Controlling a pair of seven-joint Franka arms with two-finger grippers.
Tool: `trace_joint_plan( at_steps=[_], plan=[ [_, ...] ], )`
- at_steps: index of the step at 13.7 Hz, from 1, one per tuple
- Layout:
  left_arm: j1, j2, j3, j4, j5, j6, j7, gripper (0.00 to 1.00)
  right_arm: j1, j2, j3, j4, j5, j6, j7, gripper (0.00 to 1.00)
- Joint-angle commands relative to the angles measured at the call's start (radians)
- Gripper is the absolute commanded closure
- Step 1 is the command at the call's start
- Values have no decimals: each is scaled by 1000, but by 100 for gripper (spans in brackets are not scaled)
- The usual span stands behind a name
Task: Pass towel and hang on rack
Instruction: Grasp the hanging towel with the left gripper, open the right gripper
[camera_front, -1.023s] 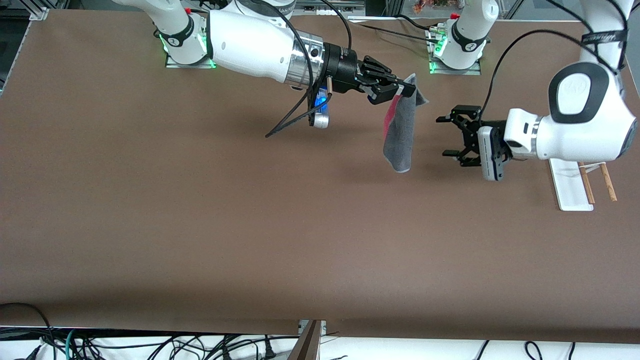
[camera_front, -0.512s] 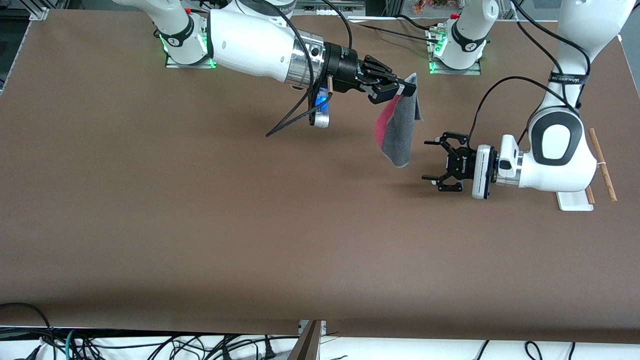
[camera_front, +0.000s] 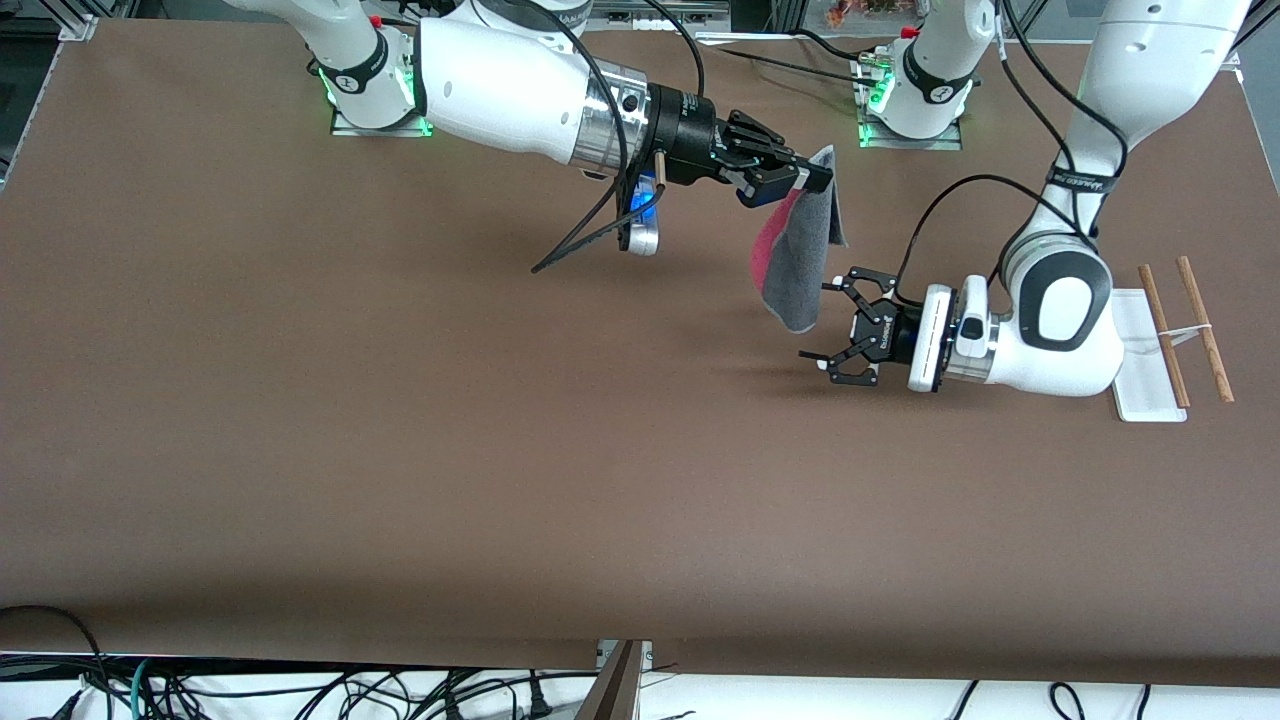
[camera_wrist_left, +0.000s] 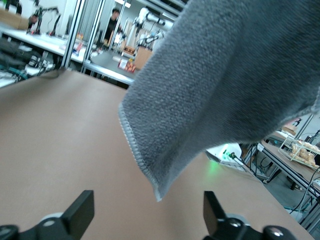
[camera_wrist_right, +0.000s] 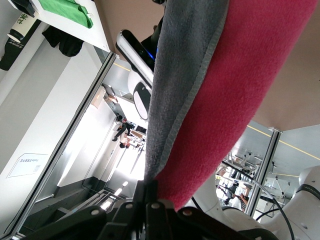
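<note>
The towel (camera_front: 803, 272) hangs in the air over the table's middle, dark grey on one face and pink on the other. My right gripper (camera_front: 812, 180) is shut on its top corner; in the right wrist view the towel (camera_wrist_right: 187, 75) rises out of the closed right gripper (camera_wrist_right: 150, 192). My left gripper (camera_front: 814, 321) is open, level with the towel's lower tip. In the left wrist view the stitched corner of the towel (camera_wrist_left: 200, 90) hangs just ahead of the gap of the left gripper (camera_wrist_left: 147, 215), touching neither finger. The rack (camera_front: 1135, 320) stands at the left arm's end of the table.
The rack's two wooden rods (camera_front: 1198, 328) lean over its white base, right next to the left arm's wrist. A black cable (camera_front: 580, 240) dangles under the right arm's wrist. Both arm bases (camera_front: 905, 125) stand along the table's edge farthest from the front camera.
My left arm has swung away from over the rack toward the hanging towel, bringing its open gripper up to the lower tip. The right gripper and the towel have barely moved.
</note>
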Motion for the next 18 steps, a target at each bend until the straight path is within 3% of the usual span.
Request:
trace_joint_plan(
  at_steps=[1,3,5,9,11,13,15,18],
  plan=[
    [-2,13,-24,-12,-74,-30,93,47,10,25,-6,39,8,12,14,100],
    [-4,29,-29,-12,-106,-72,101,61,8,25,-6,39,8,10,14,100],
    [-5,38,-30,-12,-111,-96,104,100,8,24,-6,39,8,12,16,100],
    [-4,52,-29,-11,-111,-110,106,100,7,24,-7,39,8,10,16,99],
    [0,49,-29,-9,-110,-118,104,100,1,20,-10,39,10,8,14,44],
    [9,41,-27,0,-94,-118,92,100,-5,16,-15,39,8,10,14,5],
    [12,30,-20,11,-90,-130,57,100,-25,11,-26,39,8,2,11,1],
    [39,-13,-7,113,106,-135,-118,100,-96,-12,-44,39,-27,-80,-4,1]
  ],
)
